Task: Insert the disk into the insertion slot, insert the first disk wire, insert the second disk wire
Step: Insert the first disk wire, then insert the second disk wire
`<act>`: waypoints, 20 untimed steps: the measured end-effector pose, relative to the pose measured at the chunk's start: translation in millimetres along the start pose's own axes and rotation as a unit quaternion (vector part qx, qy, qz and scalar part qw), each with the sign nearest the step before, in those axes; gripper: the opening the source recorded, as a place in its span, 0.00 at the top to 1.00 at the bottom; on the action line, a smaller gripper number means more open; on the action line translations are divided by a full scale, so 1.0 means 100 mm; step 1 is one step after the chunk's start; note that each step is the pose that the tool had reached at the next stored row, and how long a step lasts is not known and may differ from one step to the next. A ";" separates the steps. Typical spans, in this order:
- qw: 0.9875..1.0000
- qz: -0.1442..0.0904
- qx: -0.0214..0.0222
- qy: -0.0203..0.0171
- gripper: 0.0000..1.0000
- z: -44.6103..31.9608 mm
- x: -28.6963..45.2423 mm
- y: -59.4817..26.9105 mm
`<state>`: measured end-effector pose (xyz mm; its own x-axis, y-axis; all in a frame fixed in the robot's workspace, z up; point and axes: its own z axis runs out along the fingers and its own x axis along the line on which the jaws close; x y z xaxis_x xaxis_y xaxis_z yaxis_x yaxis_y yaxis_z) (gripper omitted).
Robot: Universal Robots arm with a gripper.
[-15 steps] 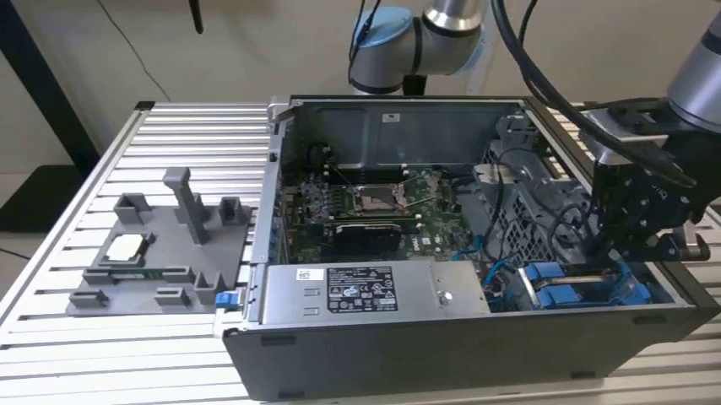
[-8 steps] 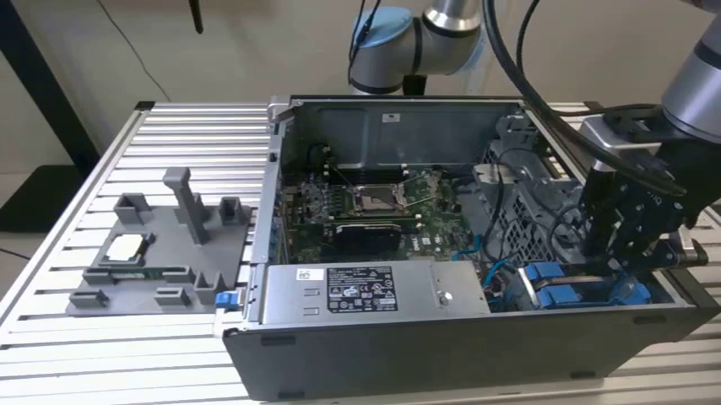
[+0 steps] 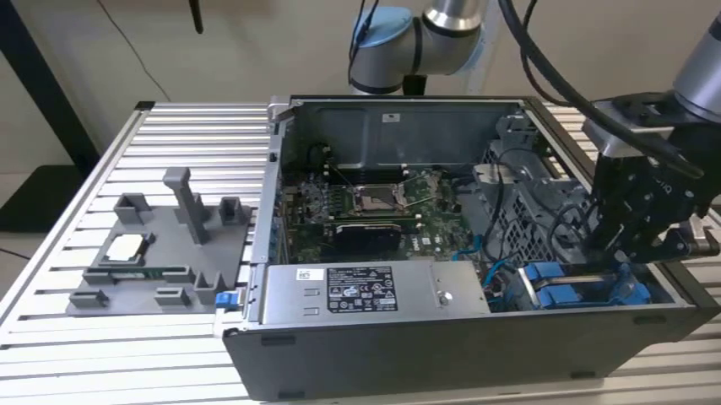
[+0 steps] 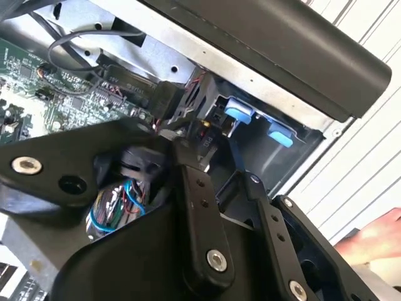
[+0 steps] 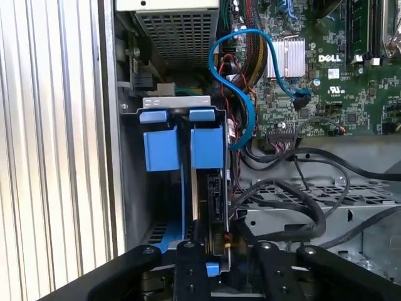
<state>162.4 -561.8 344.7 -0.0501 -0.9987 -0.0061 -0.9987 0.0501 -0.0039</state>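
The hand (image 5: 216, 243) is low in the corner of the open computer box (image 3: 451, 354). It looks to be pinching the disk (image 5: 212, 194) by its thin edge. The disk stands on its side, partly down in the insertion slot (image 5: 128, 188), just beside the two blue tabs (image 5: 161, 149).

I think this is the push-in step. To do it well, keep the disk straight up and down. Then its blue side rail (image 5: 185, 207) can slide along the slot wall and not jam. Push slow and even (the blue wire (image 5: 219, 59) and the black wires (image 5: 316, 216) lie very near, so keep off them).

The slot is thin grey metal, hard and smooth. The tabs are bright plastic and look a bit bendy. The disk's edge is dark and flat. The table (image 3: 169, 118) is made of long silver ridges.
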 end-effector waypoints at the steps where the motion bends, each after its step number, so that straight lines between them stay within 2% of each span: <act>1: 1.000 0.000 0.000 0.000 0.67 -0.040 0.000 0.000; 5: 1.000 0.000 -0.001 0.000 0.67 -0.191 -0.001 -0.001; 10: 1.000 0.000 -0.002 0.000 0.67 -0.332 -0.002 -0.001; 20: 1.000 0.000 -0.002 0.000 0.67 -0.355 -0.003 -0.008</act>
<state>163.1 -561.7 380.2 -0.0499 -0.9987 -0.0055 -0.9988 0.0499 -0.0005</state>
